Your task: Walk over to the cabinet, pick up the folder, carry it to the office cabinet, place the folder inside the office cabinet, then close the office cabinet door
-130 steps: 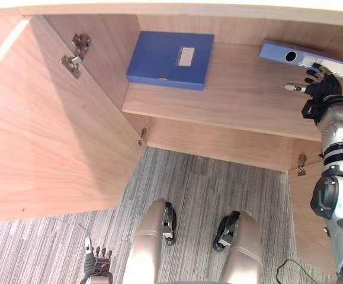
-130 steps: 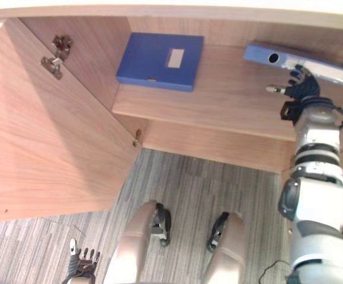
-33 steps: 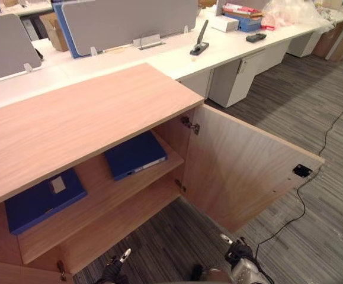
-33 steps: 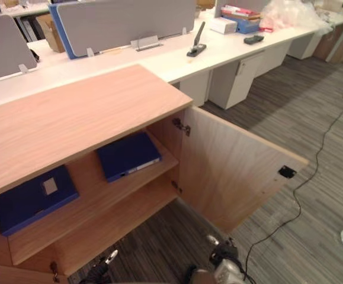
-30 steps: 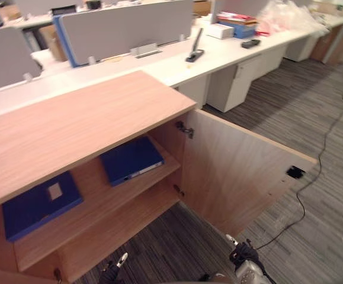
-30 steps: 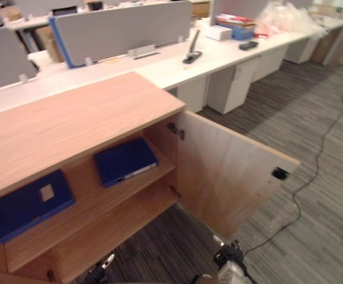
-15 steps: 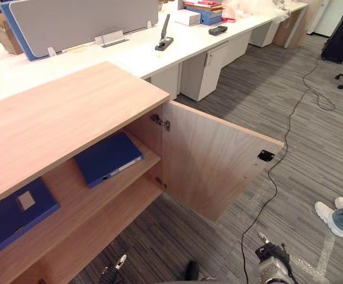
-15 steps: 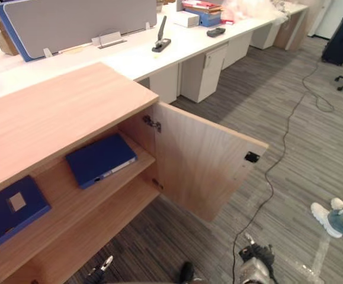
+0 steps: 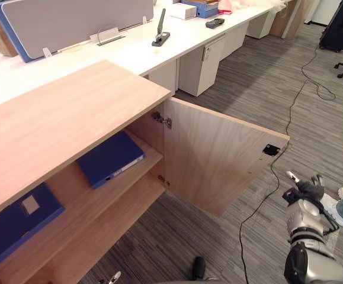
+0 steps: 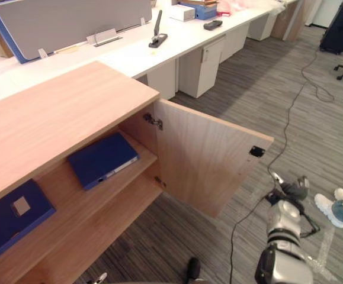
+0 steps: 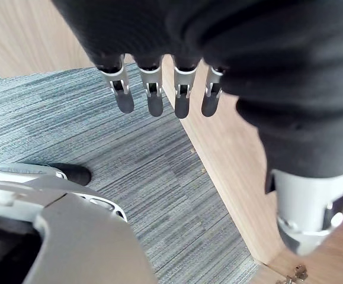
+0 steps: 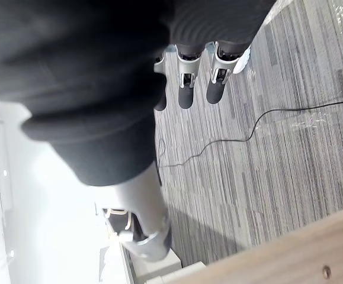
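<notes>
The folder [image 9: 111, 160] lies flat on the open office cabinet's [image 9: 58, 118] shelf [image 9: 70, 192], and the door [image 9: 218, 157] stands wide over grey striped carpet [image 9: 260, 94]. A long white table [image 9: 130, 50] runs behind. The right hand [image 9: 304, 190] and the left hand [image 11: 153, 94] have straight fingers [image 12: 186, 89], holding nothing.

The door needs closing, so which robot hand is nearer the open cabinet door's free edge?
Right. The right robot hand is just past the free edge of the cabinet door; the left robot hand is low, in front of the open shelves.
</notes>
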Robot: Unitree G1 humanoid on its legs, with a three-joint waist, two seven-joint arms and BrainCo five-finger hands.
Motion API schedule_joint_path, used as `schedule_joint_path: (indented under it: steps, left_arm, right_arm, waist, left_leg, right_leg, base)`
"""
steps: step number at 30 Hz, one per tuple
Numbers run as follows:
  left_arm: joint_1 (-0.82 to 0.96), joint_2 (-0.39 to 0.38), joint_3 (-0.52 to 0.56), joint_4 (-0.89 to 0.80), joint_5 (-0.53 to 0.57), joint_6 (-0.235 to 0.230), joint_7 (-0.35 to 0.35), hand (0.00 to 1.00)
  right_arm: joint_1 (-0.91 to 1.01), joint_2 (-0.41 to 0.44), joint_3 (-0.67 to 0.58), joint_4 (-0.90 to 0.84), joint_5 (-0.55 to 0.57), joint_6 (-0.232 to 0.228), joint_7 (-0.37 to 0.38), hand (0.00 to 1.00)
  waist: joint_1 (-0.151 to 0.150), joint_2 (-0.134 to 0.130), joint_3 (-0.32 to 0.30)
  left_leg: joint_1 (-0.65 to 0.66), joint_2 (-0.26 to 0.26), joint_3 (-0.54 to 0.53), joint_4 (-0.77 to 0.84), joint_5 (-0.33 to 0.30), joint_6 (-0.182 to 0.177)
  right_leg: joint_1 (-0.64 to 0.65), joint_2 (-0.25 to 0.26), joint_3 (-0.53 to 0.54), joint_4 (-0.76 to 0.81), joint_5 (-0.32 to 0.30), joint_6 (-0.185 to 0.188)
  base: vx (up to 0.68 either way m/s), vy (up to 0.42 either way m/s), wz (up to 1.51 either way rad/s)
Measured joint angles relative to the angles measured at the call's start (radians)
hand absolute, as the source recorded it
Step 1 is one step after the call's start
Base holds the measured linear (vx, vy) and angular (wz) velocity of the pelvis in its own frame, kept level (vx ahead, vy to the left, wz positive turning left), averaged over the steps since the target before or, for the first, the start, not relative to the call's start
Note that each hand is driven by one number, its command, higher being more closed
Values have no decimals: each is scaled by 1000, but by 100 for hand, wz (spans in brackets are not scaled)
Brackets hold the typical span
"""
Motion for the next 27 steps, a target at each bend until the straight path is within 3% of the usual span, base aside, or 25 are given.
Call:
schedule_joint_path:
  steps: [7, 15, 19, 25, 27]
  left_arm:
    - [2, -1, -48, 0, 1, 0, -15, 0]
    - [6, 0, -77, 0, 5, 0, -25, 0]
    - [15, 0, -80, -1, 24, 0, -33, 0]
    - [21, 0, -80, 0, 32, 8, -36, 0]
    - [17, 0, -81, 0, 41, 9, -38, 0]
  right_arm:
    - [-142, -63, 140, 148, -17, 8, 62, 0]
    - [-227, -85, 188, 235, -30, 35, 93, 0]
    - [-261, -95, 260, 252, -35, 37, 108, 0]
    - [-259, -95, 394, 252, -85, 37, 143, 0]
    - [-244, -105, 476, 242, -152, 38, 171, 0]
  waist:
    - [18, 20, -7]
    - [27, 37, -4]
    - [54, 42, 0]
    - [43, 41, 8]
    - [37, 41, 8]
  left_leg:
    - [-3, -3, -37, 36, 14, 0]
    - [-2, 1, -95, 4, 14, 0]
    - [0, 7, -116, -22, 13, -1]
    - [1, 21, -113, -34, 2, -16]
    - [0, 28, -103, -34, 0, -20]
  right_leg:
    - [24, -7, -8, 0, -2, -3]
    - [29, -11, -54, 0, -3, -5]
    - [22, -8, -61, 0, -5, -2]
    - [15, 7, -57, 0, -5, -2]
    - [8, 17, -50, 0, -5, -2]
  base:
    - [0, 8, 4]
    - [-37, 43, 17]
    - [-78, 60, 8]
    - [-48, 45, -5]
    - [-18, 36, -19]
